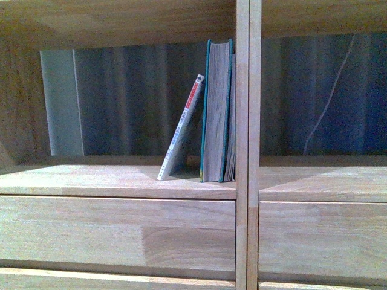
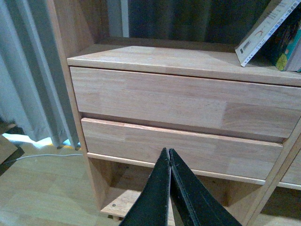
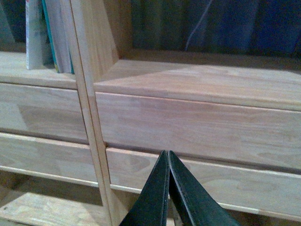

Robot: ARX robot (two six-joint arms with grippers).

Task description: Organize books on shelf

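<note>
In the front view the light wooden shelf [image 1: 121, 178] fills the frame. A thick teal book [image 1: 216, 112] stands upright against the central divider [image 1: 248, 145]. A thin white paperback [image 1: 182, 127] with a red-and-white spine leans tilted against it. Neither arm shows there. In the left wrist view my left gripper [image 2: 169, 153] is shut, empty, in front of the left drawer fronts [image 2: 178, 101], well below the leaning paperback [image 2: 265, 30]. Seen from the right wrist, my right gripper [image 3: 167, 154] is shut, empty, before the right drawer fronts [image 3: 197, 127]; the books [image 3: 47, 33] stand beyond the divider.
Grey curtains [image 2: 28, 70] hang beside the shelf's left side, with a wooden floor [image 2: 42, 188] and a cable below. The right compartment [image 1: 320, 175] holds no books. A low bottom board [image 2: 122, 200] sits under the drawers. A pale cord [image 1: 329, 96] hangs behind the right compartment.
</note>
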